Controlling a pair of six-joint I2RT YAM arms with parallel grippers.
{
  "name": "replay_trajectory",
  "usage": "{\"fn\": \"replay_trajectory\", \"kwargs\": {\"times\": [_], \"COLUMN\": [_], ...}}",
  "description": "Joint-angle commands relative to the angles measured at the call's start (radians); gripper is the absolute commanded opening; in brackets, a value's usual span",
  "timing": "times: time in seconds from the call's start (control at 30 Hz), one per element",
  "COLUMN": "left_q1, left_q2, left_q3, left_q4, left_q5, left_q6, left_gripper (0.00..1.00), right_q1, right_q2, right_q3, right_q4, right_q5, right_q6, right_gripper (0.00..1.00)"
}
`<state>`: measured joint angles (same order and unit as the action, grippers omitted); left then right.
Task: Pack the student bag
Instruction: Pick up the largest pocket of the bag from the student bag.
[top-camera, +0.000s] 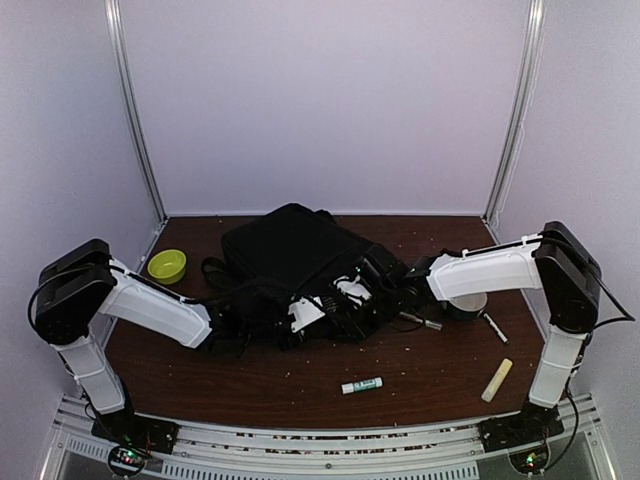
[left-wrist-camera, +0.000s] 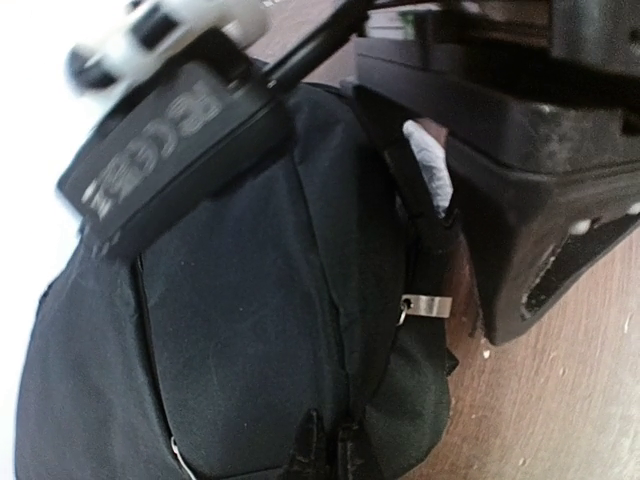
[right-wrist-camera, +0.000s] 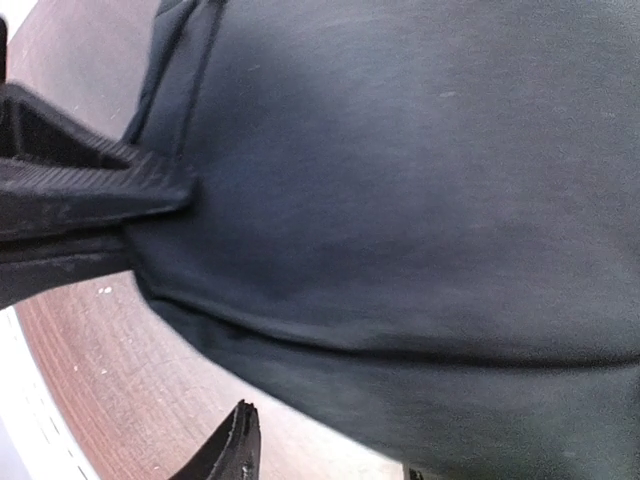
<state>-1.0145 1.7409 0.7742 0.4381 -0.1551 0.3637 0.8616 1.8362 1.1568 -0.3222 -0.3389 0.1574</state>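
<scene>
The student bag (top-camera: 285, 245) is a large black backpack lying at the middle of the table. It fills the left wrist view (left-wrist-camera: 230, 330) and the right wrist view (right-wrist-camera: 420, 200). My left gripper (top-camera: 308, 313) is at the bag's near edge, its fingertips (left-wrist-camera: 312, 445) close together and pinching a fold of the fabric. My right gripper (top-camera: 372, 287) is at the bag's near right side. Its jaws stand wide apart (right-wrist-camera: 322, 465) just below the fabric, holding nothing. It shows as a large black block in the left wrist view (left-wrist-camera: 520, 170).
A green bowl (top-camera: 167, 266) sits left of the bag. A white and green stick (top-camera: 361, 385) lies near the front, with a pale yellow stick (top-camera: 497, 380) at the right. A pen (top-camera: 495, 327), a small metal piece (top-camera: 420, 321) and a dark round object (top-camera: 466, 304) lie under the right arm. A metal zipper pull (left-wrist-camera: 428, 306) hangs on the bag.
</scene>
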Motion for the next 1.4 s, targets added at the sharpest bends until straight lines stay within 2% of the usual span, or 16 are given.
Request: {"fn": "replay_trajectory", "kwargs": {"times": [0.0,0.27,0.6,0.73,0.83,1.0,1.2,1.37], "left_q1": [0.001,0.031,0.031,0.031,0.031,0.031,0.031,0.031], "left_q2": [-0.027,-0.047,-0.03,-0.021,-0.023,-0.028,-0.017,0.004], "left_q3": [0.023,0.031,0.05,0.063,0.072,0.076,0.076,0.089], "left_q4": [0.048,0.097,0.086,0.096,0.093,0.073,0.053,0.027], "left_q5": [0.029,0.153,0.188,0.224,0.234,0.224,0.202,0.203], "left_q6": [-0.142,-0.361,-0.4,-0.443,-0.456,-0.459,-0.442,-0.426], "left_gripper": [0.0,0.0,0.0,0.0,0.0,0.0,0.0,0.0], "right_q1": [-0.013,-0.014,-0.014,-0.01,-0.01,-0.01,-0.025,-0.04], "right_q2": [-0.045,-0.036,-0.028,-0.003,0.026,0.028,-0.054,-0.106], "right_q3": [-0.011,-0.007,-0.021,-0.001,0.0,-0.018,-0.06,-0.092], "right_q4": [0.012,0.037,0.101,0.097,0.124,0.174,0.145,0.091], "right_q5": [0.071,0.11,-0.011,0.051,0.076,0.075,0.064,0.034], "right_q6": [0.035,0.035,0.034,0.06,0.073,0.085,0.042,0.0], "right_gripper": [0.5,0.49,0.48,0.47,0.39,0.1,0.0,0.0]}}
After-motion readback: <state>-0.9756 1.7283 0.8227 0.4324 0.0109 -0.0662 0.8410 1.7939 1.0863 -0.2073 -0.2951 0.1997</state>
